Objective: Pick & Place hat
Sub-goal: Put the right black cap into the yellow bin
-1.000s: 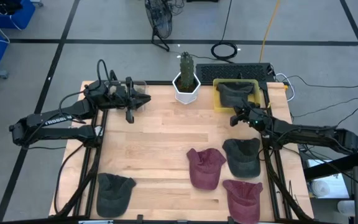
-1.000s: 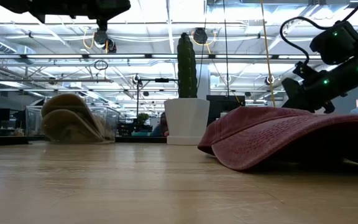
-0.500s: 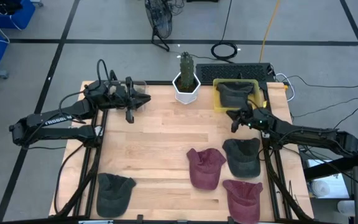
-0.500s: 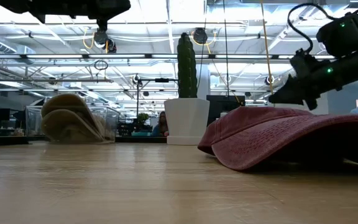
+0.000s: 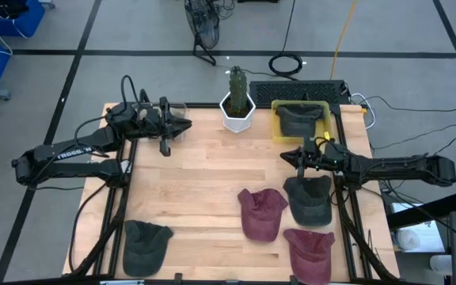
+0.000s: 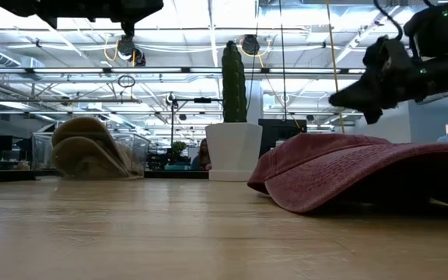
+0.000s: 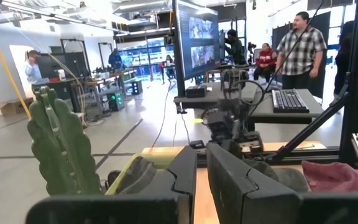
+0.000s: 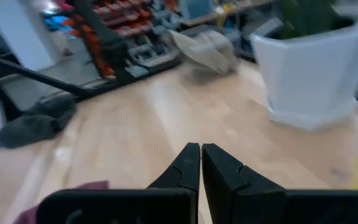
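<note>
Several hats lie crown up on the wooden table: a maroon hat (image 5: 261, 214) (image 6: 341, 167), a dark green hat (image 5: 309, 199), a second maroon hat (image 5: 311, 249) and a dark hat (image 5: 145, 241) at the near left. Another dark hat (image 5: 298, 120) sits in the yellow bin (image 5: 277, 131) at the far right. A tan hat (image 6: 84, 148) (image 8: 204, 46) lies at the far left. My right gripper (image 5: 283, 156) (image 8: 200, 155) hovers shut over bare wood near the bin, pointing toward the table's left. My left gripper (image 5: 188, 127) (image 7: 202, 162) hangs slightly open at the far left, holding nothing.
A white pot with a cactus (image 5: 237, 107) stands at the far edge beside the bin. Bare wood (image 5: 212, 170) spreads across the table's middle and left. People stand in the room beyond the table.
My right gripper has risen a little and swung toward the table's left, away from the yellow bin. Its fingers have tipped up from slanting down to level. It has stayed shut.
</note>
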`<state>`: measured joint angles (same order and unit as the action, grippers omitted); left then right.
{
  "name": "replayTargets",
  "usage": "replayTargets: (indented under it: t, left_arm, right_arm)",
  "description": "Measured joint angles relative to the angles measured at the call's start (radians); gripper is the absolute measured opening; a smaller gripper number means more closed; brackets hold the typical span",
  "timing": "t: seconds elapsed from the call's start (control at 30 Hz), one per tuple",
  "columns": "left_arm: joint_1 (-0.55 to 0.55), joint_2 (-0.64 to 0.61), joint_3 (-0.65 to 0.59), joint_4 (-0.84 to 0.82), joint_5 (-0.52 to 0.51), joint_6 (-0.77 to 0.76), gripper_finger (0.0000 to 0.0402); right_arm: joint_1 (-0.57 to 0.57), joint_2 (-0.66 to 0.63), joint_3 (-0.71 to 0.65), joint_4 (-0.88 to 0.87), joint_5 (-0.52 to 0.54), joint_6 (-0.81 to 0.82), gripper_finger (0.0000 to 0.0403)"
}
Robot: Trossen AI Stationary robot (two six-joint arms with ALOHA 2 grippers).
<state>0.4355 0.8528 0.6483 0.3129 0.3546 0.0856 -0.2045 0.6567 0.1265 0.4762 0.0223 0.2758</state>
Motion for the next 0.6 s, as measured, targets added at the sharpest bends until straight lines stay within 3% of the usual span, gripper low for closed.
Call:
replayTargets:
  t: [0.27,0.6]
  left_arm:
    - [0.000,0.006,0.000,-0.001,-0.017,0.012,0.0047]
    - [0.000,0.006,0.000,0.002,-0.018,0.015,0.0047]
  right_arm:
    - [0.092,0.081,0.002,0.211,0.007,-0.061,0.0008]
    - [0.162,0.233,0.141,0.108,0.033,-0.137,0.0009]
